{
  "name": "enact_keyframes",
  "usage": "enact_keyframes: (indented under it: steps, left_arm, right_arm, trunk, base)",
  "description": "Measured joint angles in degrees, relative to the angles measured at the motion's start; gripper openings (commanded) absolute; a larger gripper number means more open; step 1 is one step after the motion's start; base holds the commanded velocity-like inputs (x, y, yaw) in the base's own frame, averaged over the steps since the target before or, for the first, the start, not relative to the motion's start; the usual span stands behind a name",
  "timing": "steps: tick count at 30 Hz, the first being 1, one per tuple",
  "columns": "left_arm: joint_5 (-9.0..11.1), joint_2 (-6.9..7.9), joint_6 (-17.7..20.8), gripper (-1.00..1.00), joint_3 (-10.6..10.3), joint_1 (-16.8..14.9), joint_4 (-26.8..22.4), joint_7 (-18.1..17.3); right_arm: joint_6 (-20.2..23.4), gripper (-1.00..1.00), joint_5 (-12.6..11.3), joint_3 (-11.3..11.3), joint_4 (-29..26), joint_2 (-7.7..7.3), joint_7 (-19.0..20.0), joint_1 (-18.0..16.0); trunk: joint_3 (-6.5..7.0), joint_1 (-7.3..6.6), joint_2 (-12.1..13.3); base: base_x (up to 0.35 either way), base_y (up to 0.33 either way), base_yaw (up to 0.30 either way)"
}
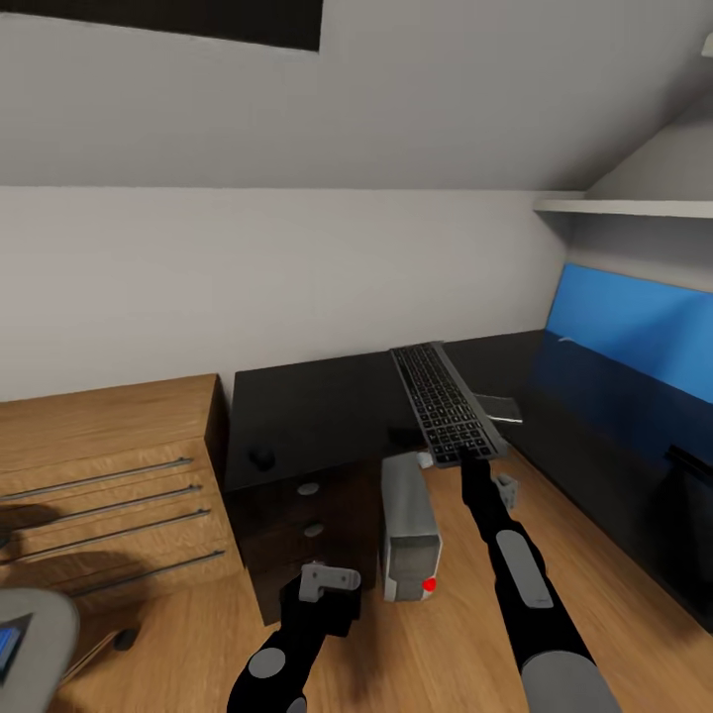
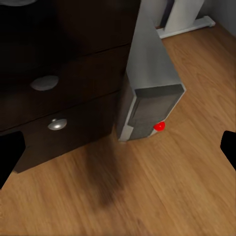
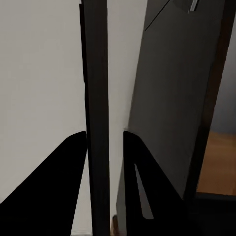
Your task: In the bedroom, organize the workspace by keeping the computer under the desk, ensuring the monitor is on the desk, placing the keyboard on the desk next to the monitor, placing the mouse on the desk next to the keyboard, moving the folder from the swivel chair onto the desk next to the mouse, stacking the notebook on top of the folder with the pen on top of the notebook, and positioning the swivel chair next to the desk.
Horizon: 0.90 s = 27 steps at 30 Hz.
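My right gripper [image 1: 458, 458] [image 3: 104, 162] is shut on the near end of the dark keyboard [image 1: 441, 396] [image 3: 97, 98], which hangs tilted over the black desk [image 1: 327, 406]. The black mouse [image 1: 261, 458] lies on the desk's left end above the drawer block [image 1: 309, 515] [image 2: 54, 98]. The silver computer [image 1: 408, 530] [image 2: 147, 93] stands on the floor beside the drawers, under the desk. My left gripper [image 1: 332, 579] [image 2: 118, 152] hovers open over the floor in front of them. A thin grey notebook [image 1: 500, 407] lies right of the keyboard. At lower left are the swivel chair's seat [image 1: 45, 614] and the blue folder [image 1: 12, 642].
A light-wood drawer cabinet [image 1: 109, 475] stands left of the desk. A blue panel [image 1: 634, 322] backs the desk's right wing, under a white shelf [image 1: 634, 208]. The white wall slopes overhead. Open wood floor [image 1: 436, 654] lies between my arms.
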Motion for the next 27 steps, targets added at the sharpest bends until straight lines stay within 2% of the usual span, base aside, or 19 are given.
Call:
enact_keyframes:
  steps: [2,15,20,27]
  left_arm:
    - [-0.02,-0.03,0.0,1.0,0.0,0.0,0.05,0.0]
    - [0.05,-0.07,0.0,1.0,0.0,0.0,0.23,0.0]
    - [0.05,-0.07,0.0,1.0,0.0,0.0,0.23,0.0]
    - [0.04,-0.07,0.0,1.0,0.0,0.0,0.24,0.0]
  right_arm:
    - [-0.05,-1.0,0.02,0.9,0.03,-0.03,-0.07,0.0]
    - [-0.07,-1.0,0.06,2.22,0.54,0.02,-0.12,0.0]
    - [-0.15,-1.0,0.13,2.71,2.38,0.08,-0.07,0.0]
    - [-0.07,-1.0,-0.05,2.94,3.05,0.12,-0.05,0.01]
  trunk:
    - [0.1,0.0,0.0]
    - [0.87,0.0,0.0]
    - [1.17,0.0,0.0]
    - [1.52,0.04,0.01]
  base:
    - [0.0,0.0,0.158]
    - [0.0,0.0,0.164]
    - [-0.002,0.0,0.165]
    - [-0.212,0.0,0.138]
